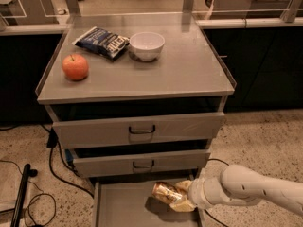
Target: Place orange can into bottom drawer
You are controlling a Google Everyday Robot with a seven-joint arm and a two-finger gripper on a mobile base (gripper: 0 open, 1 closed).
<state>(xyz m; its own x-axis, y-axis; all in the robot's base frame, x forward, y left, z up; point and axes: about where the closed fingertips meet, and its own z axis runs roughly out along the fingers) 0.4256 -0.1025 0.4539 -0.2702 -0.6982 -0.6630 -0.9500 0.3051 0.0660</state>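
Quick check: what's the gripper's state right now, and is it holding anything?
Gripper: closed on the orange can, holding it over the open bottom drawer.

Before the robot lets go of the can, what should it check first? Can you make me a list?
1. The bottom drawer is pulled open: ok.
2. The orange can is over the drawer's floor, not over its edge: ok.
3. The gripper, low at the drawer's right side, is closed on the can: ok.
4. The can is low enough to rest on the floor: cannot tell, there is only a shadow under it.
5. The can is upright: not ok, it is tilted sideways.
6. The apple and bowl are out of the way, up on top: ok.
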